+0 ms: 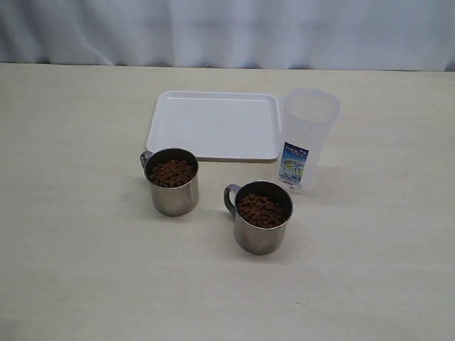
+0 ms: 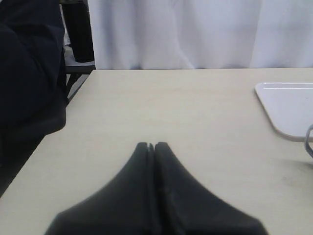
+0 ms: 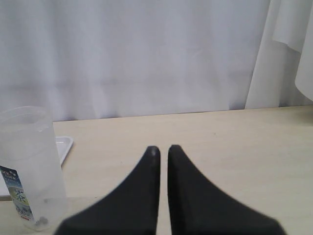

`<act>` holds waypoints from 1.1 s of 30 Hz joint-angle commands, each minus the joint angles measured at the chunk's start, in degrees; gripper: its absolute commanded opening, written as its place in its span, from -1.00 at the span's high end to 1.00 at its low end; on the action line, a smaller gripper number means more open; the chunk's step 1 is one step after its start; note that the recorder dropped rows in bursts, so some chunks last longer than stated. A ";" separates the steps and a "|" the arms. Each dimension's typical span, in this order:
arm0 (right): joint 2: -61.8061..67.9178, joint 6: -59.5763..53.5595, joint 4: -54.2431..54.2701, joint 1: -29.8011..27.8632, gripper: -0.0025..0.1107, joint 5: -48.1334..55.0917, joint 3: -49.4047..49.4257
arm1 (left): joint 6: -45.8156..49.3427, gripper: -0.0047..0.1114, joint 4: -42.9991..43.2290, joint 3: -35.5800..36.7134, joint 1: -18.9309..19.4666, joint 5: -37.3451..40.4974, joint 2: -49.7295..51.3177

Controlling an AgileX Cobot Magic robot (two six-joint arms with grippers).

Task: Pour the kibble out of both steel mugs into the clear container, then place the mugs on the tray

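Observation:
Two steel mugs stand upright on the pale table, one on the left (image 1: pixel 173 193) and one nearer the front (image 1: pixel 262 234). Both hold brown kibble (image 1: pixel 172 172) almost to the rim. Behind them lies the white tray (image 1: pixel 213 124), with nothing on it. The clear container (image 1: pixel 307 138) stands upright at the tray's right end and looks empty. Neither arm shows in the exterior view. My left gripper (image 2: pixel 151 145) is shut, holding nothing, over bare table beside the tray (image 2: pixel 288 105). My right gripper (image 3: pixel 163 148) is shut with only a thin slit, to the right of the container (image 3: pixel 29 166).
A white curtain (image 1: pixel 227 32) hangs behind the table's far edge. In the left wrist view a dark chair-like shape (image 2: pixel 29 73) stands past the table's left edge. Bare tabletop (image 1: pixel 78 234) lies left of, right of and in front of the mugs.

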 commanded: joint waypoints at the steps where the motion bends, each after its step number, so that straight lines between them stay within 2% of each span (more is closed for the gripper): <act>1: 0.33 -0.17 -0.47 0.14 0.88 0.33 -0.22 | -0.20 0.92 -0.13 0.15 0.04 -0.38 -0.02; 13: 0.33 -0.17 0.02 0.14 0.88 -1.48 -0.22 | -0.20 0.92 -0.13 0.15 0.04 -0.38 -0.02; 17: 0.33 -0.17 4.72 0.14 0.88 -3.36 -0.22 | -0.20 0.92 -0.13 0.15 0.04 -0.38 -0.02; 28: 0.33 -0.17 6.04 0.14 0.88 -22.20 -0.22 | -0.20 0.92 -0.13 0.15 0.04 -0.38 -0.02; 33: 0.33 4.94 6.04 0.14 0.88 -23.43 -0.22 | -0.20 0.92 -0.13 0.15 0.04 -0.38 -0.02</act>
